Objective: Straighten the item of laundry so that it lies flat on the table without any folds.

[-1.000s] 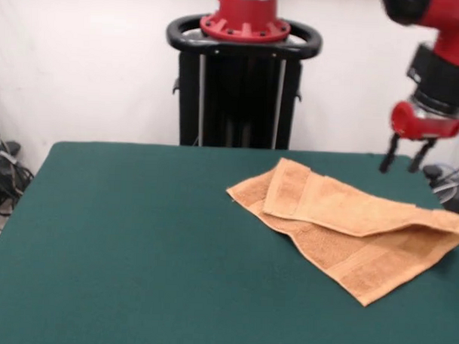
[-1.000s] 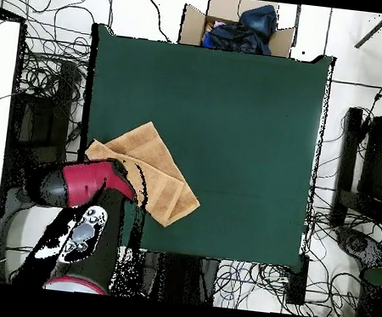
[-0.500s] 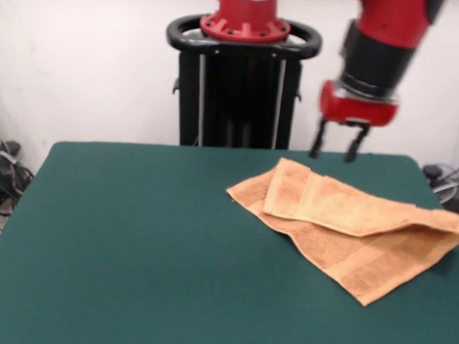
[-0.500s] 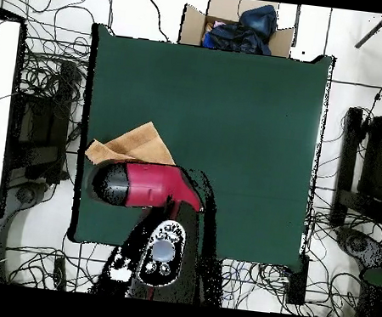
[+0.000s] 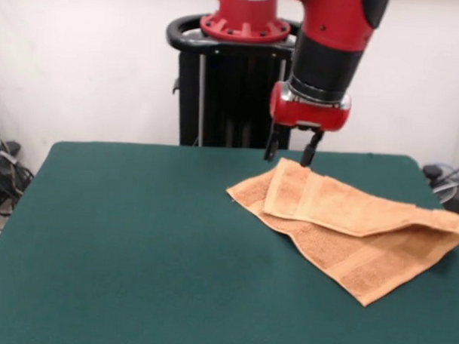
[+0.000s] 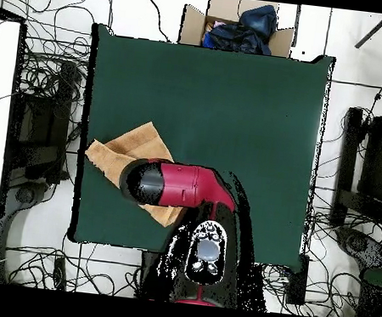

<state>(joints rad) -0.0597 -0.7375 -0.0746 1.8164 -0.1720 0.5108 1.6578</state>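
The orange-tan towel [image 5: 348, 225] lies folded over itself on the right part of the dark green table [image 5: 136, 252] in the front view. Its upper layer forms a flap running from the far left corner to the right edge. My gripper [image 5: 289, 152] hangs open well above the towel, fingers pointing down, holding nothing. In the overhead view the arm covers much of the towel [image 6: 127, 145]; the gripper itself is hidden under the arm there.
The black pedestal [image 5: 240, 89] stands behind the table's far edge. In the overhead view a cardboard box with dark clothes [image 6: 239, 25] sits past the table's top edge, and cables cover the floor all around.
The arm has swung left across the front view, from above the towel's right part to above its left part, and has risen a little. The towel has not moved.
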